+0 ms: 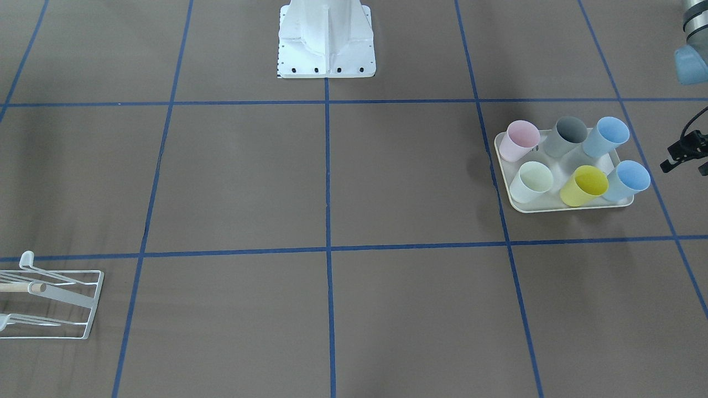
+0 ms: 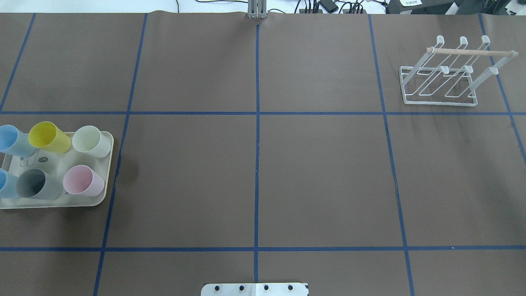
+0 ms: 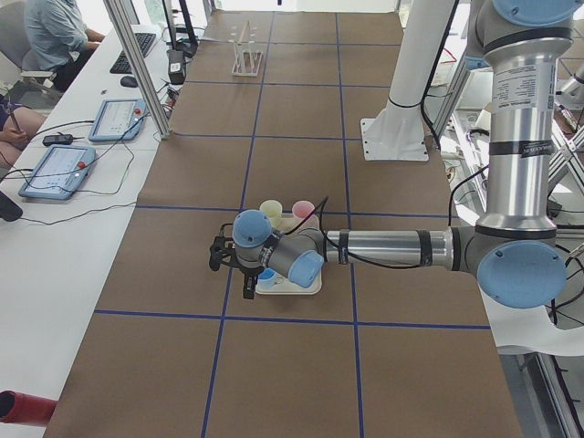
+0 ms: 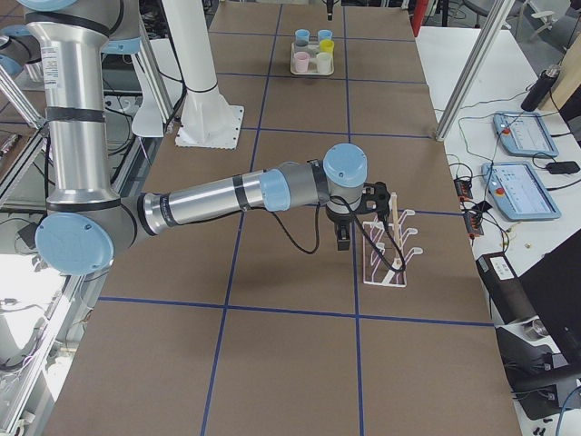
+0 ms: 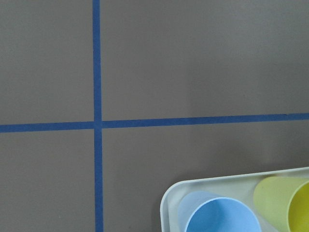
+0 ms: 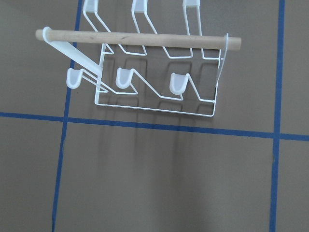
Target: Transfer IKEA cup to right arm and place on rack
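Observation:
Several IKEA cups stand open side up on a cream tray (image 2: pixel 107 172): pink (image 2: pixel 80 181), grey (image 2: pixel 35 185), yellow (image 2: pixel 47 137), pale green (image 2: pixel 90 141) and two blue ones (image 2: pixel 10 139). My left gripper (image 3: pixel 245 285) hangs above the table just off the tray's outer edge, and only its black edge shows in the front-facing view (image 1: pixel 686 152). It is open. Far across the table, the right arm (image 4: pixel 236 195) holds its gripper (image 4: pixel 343 243) just beside the white wire rack (image 2: pixel 439 101); it is open. Nothing hangs on the rack (image 6: pixel 140 38).
The robot's white base (image 1: pixel 326 55) stands at the table's middle edge. Blue tape lines divide the brown table cover into squares. A person sits at a side desk (image 3: pixel 64 36) with tablets and cables beyond the table's long edge.

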{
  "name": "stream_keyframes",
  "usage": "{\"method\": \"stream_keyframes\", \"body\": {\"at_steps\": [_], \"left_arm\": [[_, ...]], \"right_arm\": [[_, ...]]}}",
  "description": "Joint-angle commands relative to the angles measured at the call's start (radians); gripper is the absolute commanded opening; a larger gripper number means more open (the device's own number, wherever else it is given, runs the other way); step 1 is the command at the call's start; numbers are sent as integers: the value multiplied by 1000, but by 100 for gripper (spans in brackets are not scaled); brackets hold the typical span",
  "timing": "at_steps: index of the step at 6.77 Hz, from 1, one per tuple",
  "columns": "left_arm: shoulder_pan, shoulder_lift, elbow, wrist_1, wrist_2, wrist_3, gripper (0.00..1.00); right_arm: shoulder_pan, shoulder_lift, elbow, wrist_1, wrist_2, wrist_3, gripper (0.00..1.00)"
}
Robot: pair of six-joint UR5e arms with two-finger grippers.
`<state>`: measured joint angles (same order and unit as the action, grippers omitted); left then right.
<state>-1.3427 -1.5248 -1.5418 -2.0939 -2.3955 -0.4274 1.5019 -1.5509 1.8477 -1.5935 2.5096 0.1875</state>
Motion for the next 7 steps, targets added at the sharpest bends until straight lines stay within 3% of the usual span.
{"method": "stream_keyframes", "body": {"at_steps": [1, 5, 6, 7], "left_arm": [[29, 0, 20, -20, -1, -2, 98], [117, -15, 49, -20, -2, 3, 98], [120, -18, 63, -20, -2, 9, 86], [120, -18, 66, -20, -2, 10, 65]], "right_arm": [[-19, 6, 19, 0, 0, 27, 100], [-20, 12, 19, -2, 2, 27, 100], [-20, 11, 19, -2, 2, 27, 100], [-20, 11, 19, -2, 2, 27, 100]]}}
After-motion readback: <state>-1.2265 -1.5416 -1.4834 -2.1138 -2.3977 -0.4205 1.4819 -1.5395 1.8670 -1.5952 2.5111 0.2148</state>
